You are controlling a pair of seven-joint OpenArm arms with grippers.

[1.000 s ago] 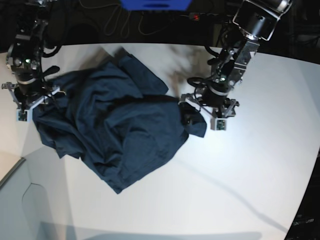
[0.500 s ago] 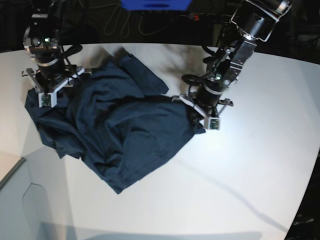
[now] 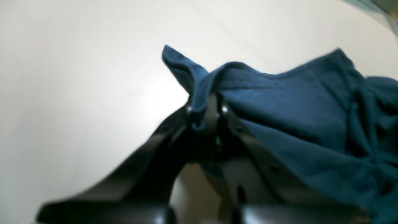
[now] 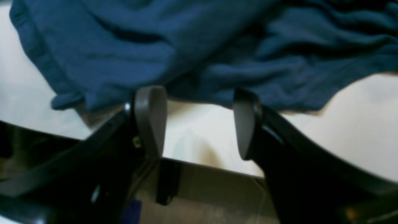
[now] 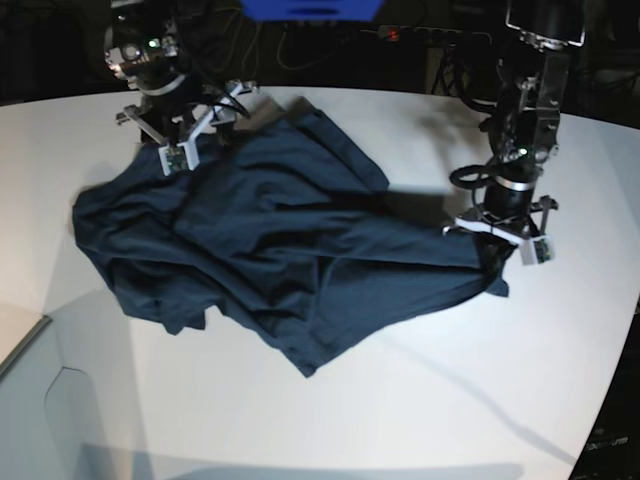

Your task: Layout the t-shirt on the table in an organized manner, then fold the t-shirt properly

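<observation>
The dark navy t-shirt (image 5: 280,250) lies rumpled and stretched across the white table (image 5: 420,400). At its right corner my left gripper (image 5: 500,250) is shut on the cloth. The left wrist view shows those jaws (image 3: 205,109) pinching a raised fold of the t-shirt (image 3: 295,109) above the table (image 3: 62,77). My right gripper (image 5: 180,140) stands at the shirt's far left edge near the table's back rim. In the right wrist view it (image 4: 199,124) is open with nothing between its fingers (image 4: 150,121), and the t-shirt (image 4: 186,46) lies just beyond the tips.
A blue object (image 5: 310,8) and cables sit in the dark behind the table's back edge. A lower grey panel (image 5: 60,420) is at the front left. The table's curved edge runs down the right side (image 5: 615,380).
My left gripper shut on the shirt's right corner and pulled it to the right. My right arm swung toward the back, opening wider as it moved. The shirt is stretched wider.
</observation>
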